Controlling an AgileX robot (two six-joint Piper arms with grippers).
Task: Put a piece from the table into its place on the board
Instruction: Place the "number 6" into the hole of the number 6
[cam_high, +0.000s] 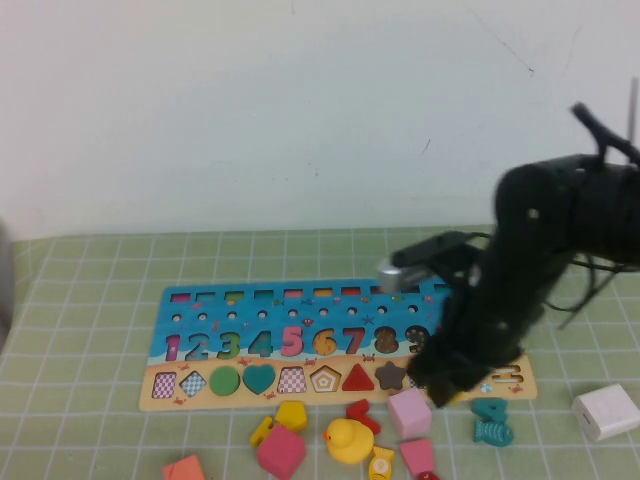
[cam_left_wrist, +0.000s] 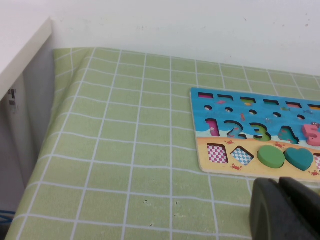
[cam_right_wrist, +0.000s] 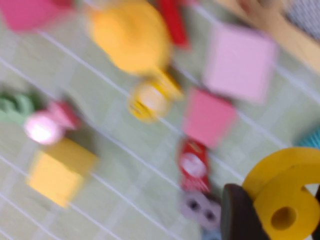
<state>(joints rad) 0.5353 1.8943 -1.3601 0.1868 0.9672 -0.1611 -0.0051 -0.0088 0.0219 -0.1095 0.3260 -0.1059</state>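
Between the right gripper's (cam_right_wrist: 280, 215) dark fingers (cam_right_wrist: 240, 215): the yellow "6" (cam_right_wrist: 285, 200), clamped flat, round hole toward the camera, lifted clear of the green checked cloth (cam_right_wrist: 100, 150). Held that way presumably for carrying over to the board (cam_high: 200, 385) and lowering flat into the matching slot. In the high view, right gripper (cam_high: 440, 385) down low at the board's right end, over its front edge; the piece itself partly hidden there behind the black arm (cam_high: 540, 260). Slot for the six (cam_high: 325, 343) in the blue number row, apparently still vacant though hard to judge, between the pink five (cam_high: 291, 340) and the seven (cam_high: 353, 340).

Below the grip, loose and blurred on the cloth: rubber duck (cam_right_wrist: 130, 35), pale pink block (cam_right_wrist: 240, 60), deeper pink block (cam_right_wrist: 209, 117), yellow block (cam_right_wrist: 55, 175). Blur too strong for finer detail.

Left gripper (cam_left_wrist: 287, 210) parked near the board's left end, only a dark corner in view, cut off by the edge; open or closed, cannot tell. Board's right end and the last numbers covered by the right arm.
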